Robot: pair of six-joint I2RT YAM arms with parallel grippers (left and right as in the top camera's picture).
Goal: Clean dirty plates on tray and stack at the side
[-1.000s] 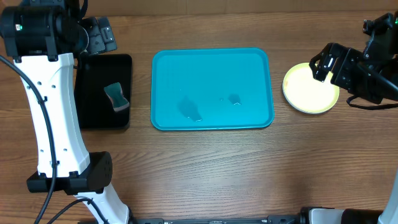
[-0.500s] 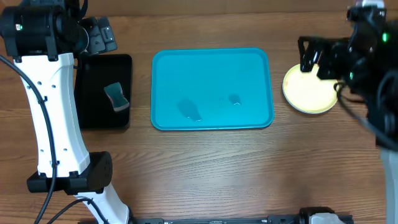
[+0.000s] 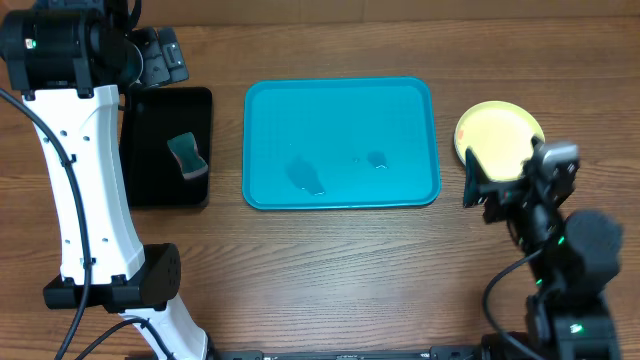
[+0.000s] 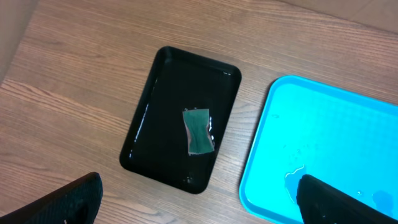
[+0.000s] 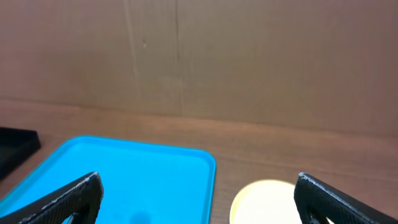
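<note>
Wooden table | tray cleared, yellow-green plate beside | left gripper, right gripper: fingers apart, empty | advice: lift clear, don't nudge plate

The tray is lying flat at mid-table, long side running left to right. It is turquoise-blue and rectangular, with rounded corners and a raised rim. Its floor is showing two small wet patches toward the near half. A yellow-green plate is sitting upright just beside the tray's right edge, apart from it and looking clean. Whether other plates are lying beneath it cannot be told.
</note>
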